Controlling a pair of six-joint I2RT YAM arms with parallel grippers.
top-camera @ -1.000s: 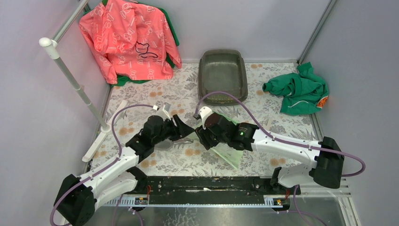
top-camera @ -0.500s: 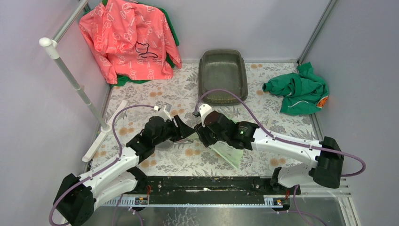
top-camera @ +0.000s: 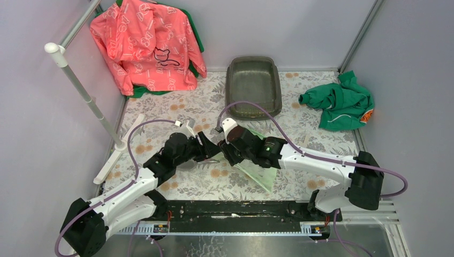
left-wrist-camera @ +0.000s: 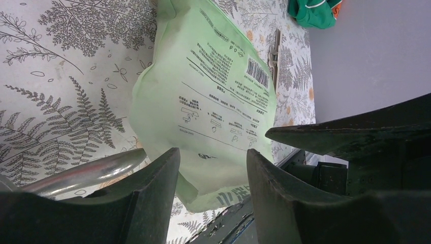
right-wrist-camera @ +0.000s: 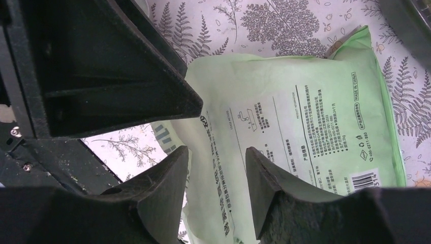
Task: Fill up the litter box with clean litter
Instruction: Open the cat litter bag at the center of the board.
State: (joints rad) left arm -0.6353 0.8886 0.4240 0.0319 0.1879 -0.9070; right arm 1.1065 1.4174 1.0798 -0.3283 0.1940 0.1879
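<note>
Top external view: the litter box (top-camera: 252,80) is set at the far middle of the bench (top-camera: 321,136), its long axis running away from the arms. No clean litter is seen in it. The green bag (top-camera: 258,174), judged to hold the litter, lies nearer, under the right arm. The right end effector (right-wrist-camera: 216,152) is parted about the bag's edge, and no pinch is seen. The left end effector (left-wrist-camera: 211,157) is parted and empty. A floral cloth (top-camera: 187,184) covers the bench, and grey walls (top-camera: 289,27) enclose it.
</note>
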